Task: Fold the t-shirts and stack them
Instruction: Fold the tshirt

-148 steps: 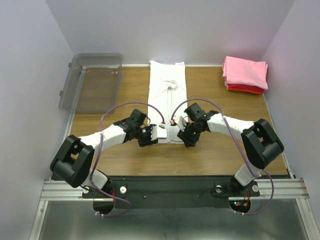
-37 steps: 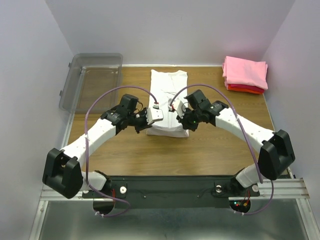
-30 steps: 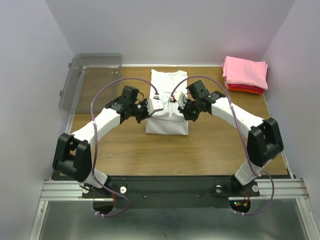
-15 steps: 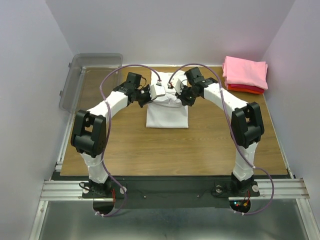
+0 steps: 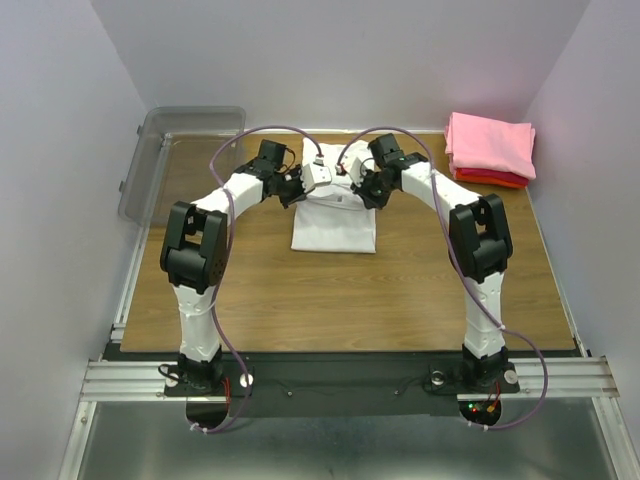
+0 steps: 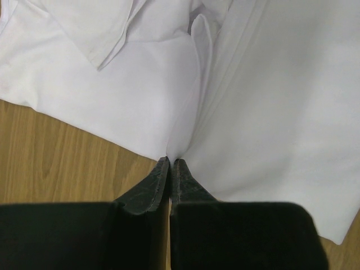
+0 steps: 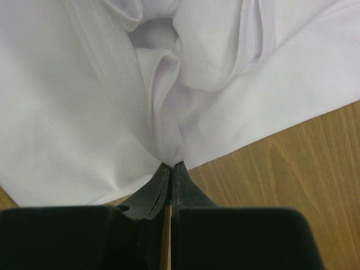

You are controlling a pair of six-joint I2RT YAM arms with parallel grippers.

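Observation:
The white t-shirt (image 5: pixel 335 225) lies folded over on the wooden table, centre back. My left gripper (image 5: pixel 303 186) is shut on its left edge; the pinched white cloth (image 6: pixel 185 112) rises from the closed tips (image 6: pixel 170 162). My right gripper (image 5: pixel 362 188) is shut on its right edge, with bunched cloth (image 7: pixel 163 112) at the closed tips (image 7: pixel 171 166). Both grippers hold the shirt's lifted end over its far part. The pink t-shirt (image 5: pixel 490 143) lies folded on the red t-shirt (image 5: pixel 488 179) at the back right corner.
A clear grey plastic bin (image 5: pixel 183 165) stands at the back left, partly off the table. Walls close in the left, right and back. Both arms reach far forward, elbows over the table's left and right middle.
Both grippers have carried the shirt's near end up and toward the back, folding it over itself. The long strip is now a short rectangle. The pink and red stack has not moved.

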